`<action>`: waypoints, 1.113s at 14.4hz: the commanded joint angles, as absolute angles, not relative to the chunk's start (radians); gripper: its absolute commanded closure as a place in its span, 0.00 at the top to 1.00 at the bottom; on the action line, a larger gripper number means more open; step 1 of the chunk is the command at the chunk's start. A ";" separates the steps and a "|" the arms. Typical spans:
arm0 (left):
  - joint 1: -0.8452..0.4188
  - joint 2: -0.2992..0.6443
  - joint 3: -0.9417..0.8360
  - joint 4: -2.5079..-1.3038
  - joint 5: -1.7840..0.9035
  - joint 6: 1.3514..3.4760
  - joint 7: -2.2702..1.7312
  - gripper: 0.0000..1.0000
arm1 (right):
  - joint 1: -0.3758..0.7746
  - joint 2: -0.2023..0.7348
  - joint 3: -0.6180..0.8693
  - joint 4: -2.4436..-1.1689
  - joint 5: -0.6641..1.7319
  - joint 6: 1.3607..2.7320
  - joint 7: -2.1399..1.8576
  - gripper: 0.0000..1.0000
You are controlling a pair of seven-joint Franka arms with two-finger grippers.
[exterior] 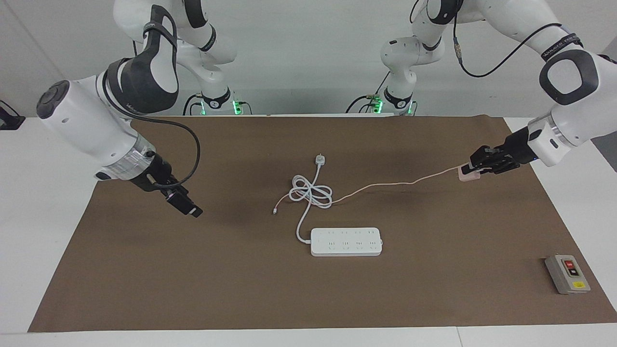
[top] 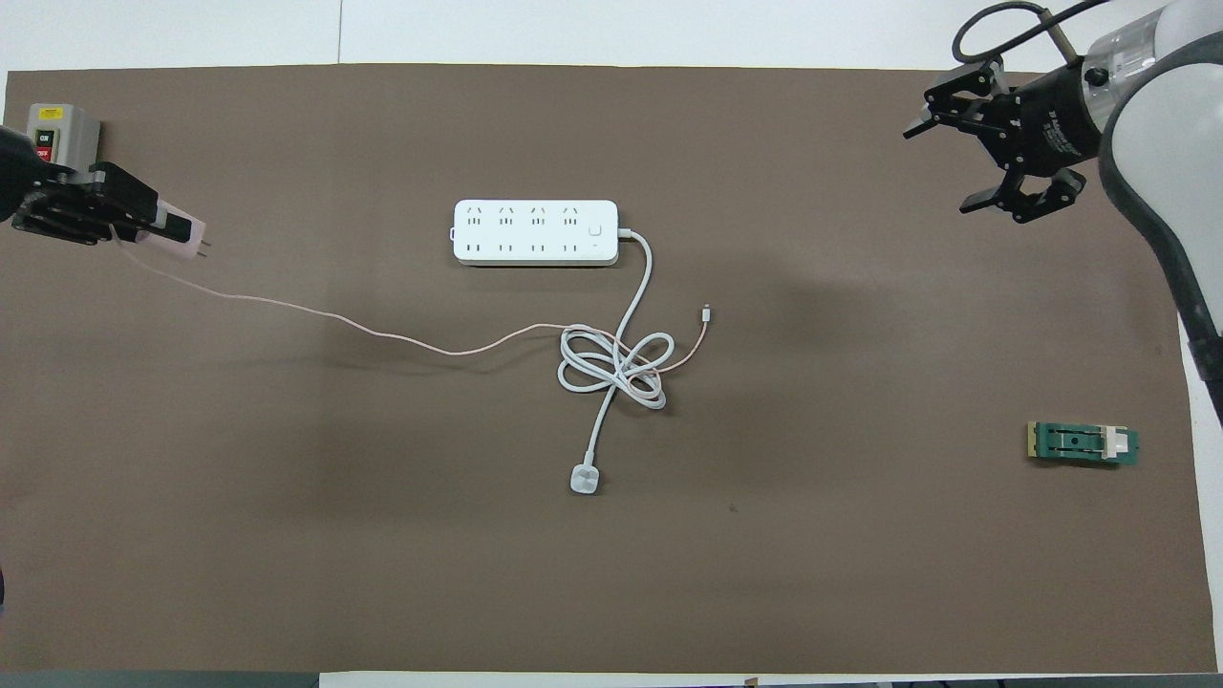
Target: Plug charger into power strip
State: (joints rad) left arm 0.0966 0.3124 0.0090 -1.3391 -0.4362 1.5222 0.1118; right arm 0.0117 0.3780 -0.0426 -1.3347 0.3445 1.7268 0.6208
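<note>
The white power strip (exterior: 346, 241) (top: 535, 232) lies flat on the brown mat, its thick white cord coiled (exterior: 311, 195) (top: 611, 368) nearer to the robots. My left gripper (exterior: 470, 169) (top: 177, 229) is shut on the pale pink charger (exterior: 469, 175) (top: 183, 237), held up over the mat toward the left arm's end, prongs pointing toward the strip. The thin pink cable (exterior: 385, 184) (top: 382, 333) trails from the charger across the mat to the coil. My right gripper (exterior: 185, 205) (top: 941, 167) hangs open and empty over the mat at the right arm's end.
The cord's white round plug (exterior: 320, 159) (top: 585, 479) lies nearer to the robots than the coil. A grey box with red and black buttons (exterior: 567, 274) (top: 62, 129) sits at the left arm's end. A small green part (top: 1083, 443) lies at the right arm's end.
</note>
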 commanded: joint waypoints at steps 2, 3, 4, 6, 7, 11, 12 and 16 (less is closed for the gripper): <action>0.098 0.285 0.015 -1.335 -0.405 1.540 -0.142 0.00 | 0.005 0.308 -0.034 -1.351 0.191 1.648 0.332 1.00; 0.094 0.281 0.014 -1.336 -0.384 1.542 -0.226 0.00 | 0.005 0.287 -0.034 -1.354 0.155 1.623 0.251 1.00; 0.083 0.282 0.012 -1.333 -0.320 1.537 -0.248 0.00 | -0.003 0.256 -0.034 -1.367 0.117 1.609 0.163 1.00; 0.081 0.281 0.002 -1.333 -0.281 1.528 -0.247 0.00 | -0.003 0.181 -0.032 -1.416 0.072 1.608 0.042 1.00; 0.083 0.281 0.005 -1.333 -0.282 1.517 -0.245 0.00 | -0.003 0.138 -0.032 -1.443 0.061 1.608 0.006 1.00; 0.095 0.265 0.014 -1.331 -0.282 1.512 -0.261 0.00 | -0.003 -0.007 -0.032 -1.549 0.023 1.575 -0.041 1.00; 0.083 0.265 0.011 -1.322 -0.273 1.575 -0.267 0.00 | -0.003 -0.027 -0.032 -1.569 0.018 1.565 -0.046 1.00; 0.028 0.285 0.011 -1.316 -0.259 1.681 -0.714 0.00 | -0.002 -0.044 -0.023 -1.606 -0.037 1.563 -0.051 1.00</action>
State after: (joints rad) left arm 0.0712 0.2784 0.0025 -1.3286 -0.2928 1.6575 -0.4601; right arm 0.0068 -0.0246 -0.0396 -1.5566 0.0114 1.5472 -0.0248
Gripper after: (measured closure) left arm 0.692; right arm 0.000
